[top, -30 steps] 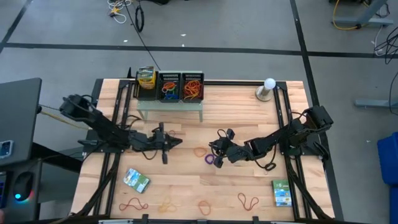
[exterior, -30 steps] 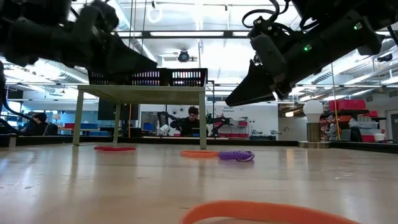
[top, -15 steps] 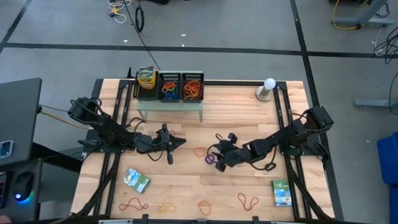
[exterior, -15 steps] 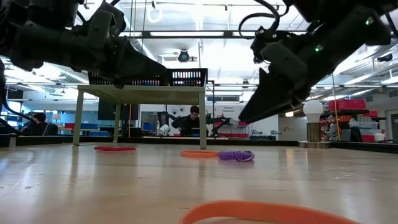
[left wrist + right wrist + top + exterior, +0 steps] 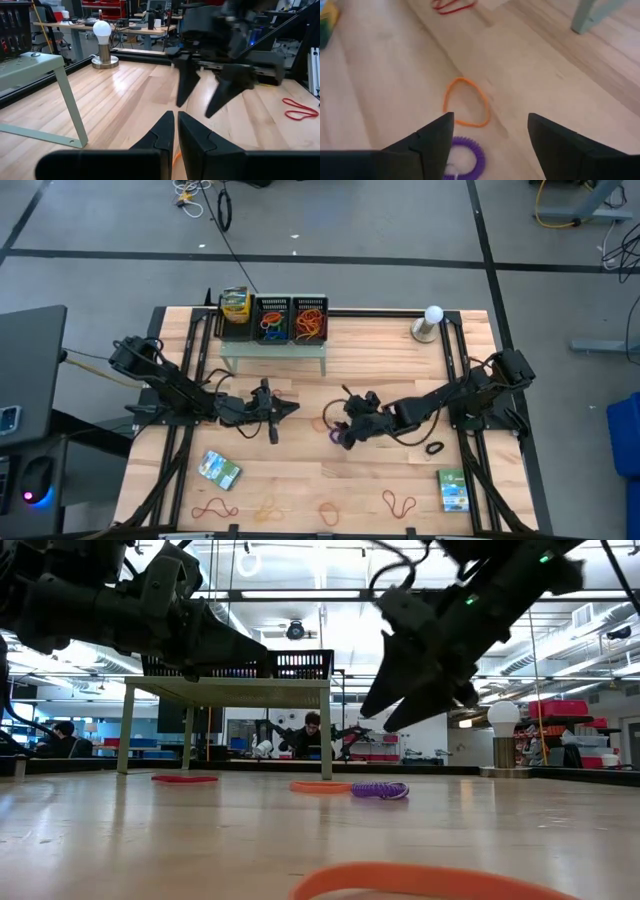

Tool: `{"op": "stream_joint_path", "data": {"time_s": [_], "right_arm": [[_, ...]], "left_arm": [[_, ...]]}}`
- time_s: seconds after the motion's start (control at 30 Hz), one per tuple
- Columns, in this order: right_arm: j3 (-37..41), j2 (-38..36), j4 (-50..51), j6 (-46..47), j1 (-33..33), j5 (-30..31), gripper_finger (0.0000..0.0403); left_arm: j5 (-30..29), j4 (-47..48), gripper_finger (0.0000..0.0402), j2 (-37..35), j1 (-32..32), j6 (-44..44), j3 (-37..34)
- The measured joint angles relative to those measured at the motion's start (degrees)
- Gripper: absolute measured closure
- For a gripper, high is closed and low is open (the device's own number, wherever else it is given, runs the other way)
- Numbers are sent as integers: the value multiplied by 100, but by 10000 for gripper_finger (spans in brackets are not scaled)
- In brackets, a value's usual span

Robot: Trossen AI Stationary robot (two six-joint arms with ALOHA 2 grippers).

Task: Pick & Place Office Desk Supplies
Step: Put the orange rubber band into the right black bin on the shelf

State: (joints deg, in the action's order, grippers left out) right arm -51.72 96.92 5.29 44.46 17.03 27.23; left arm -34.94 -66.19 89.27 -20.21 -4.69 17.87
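Right gripper has shifted toward table centre in the last second, fingers spread, empty, poised above the orange band and purple coil. Left gripper waits closed nearby. Pickup pending.

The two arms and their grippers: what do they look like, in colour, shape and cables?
Both arms are dark, almost black, built of slim jointed segments with thin black cables looped along them. The left gripper ends in two flat, tapered black fingers. The right gripper has the same pointed, wedge-shaped fingers, matte and without markings. Small green lights glow on the right arm in the low view.
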Motion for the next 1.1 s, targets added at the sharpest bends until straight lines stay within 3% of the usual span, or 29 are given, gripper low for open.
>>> {"op": "stream_joint_path", "data": {"time_s": [0.13,0.43,0.67,0.87,1.1], "right_arm": [[0,0,15,119,-309,-406,145],[-13,538,-513,-154,-462,-702,173],[-9,955,-564,-320,-584,-705,201],[-13,1253,-1285,-668,-712,-864,212],[-17,1290,-1293,-1027,-729,-886,227]], "left_arm": [[0,0,374,0,1,0,-2],[2,4,374,0,7,4,-7],[3,2,374,0,4,-4,-2],[5,2,374,0,4,-4,-2],[7,2,374,0,4,-4,0]]}}
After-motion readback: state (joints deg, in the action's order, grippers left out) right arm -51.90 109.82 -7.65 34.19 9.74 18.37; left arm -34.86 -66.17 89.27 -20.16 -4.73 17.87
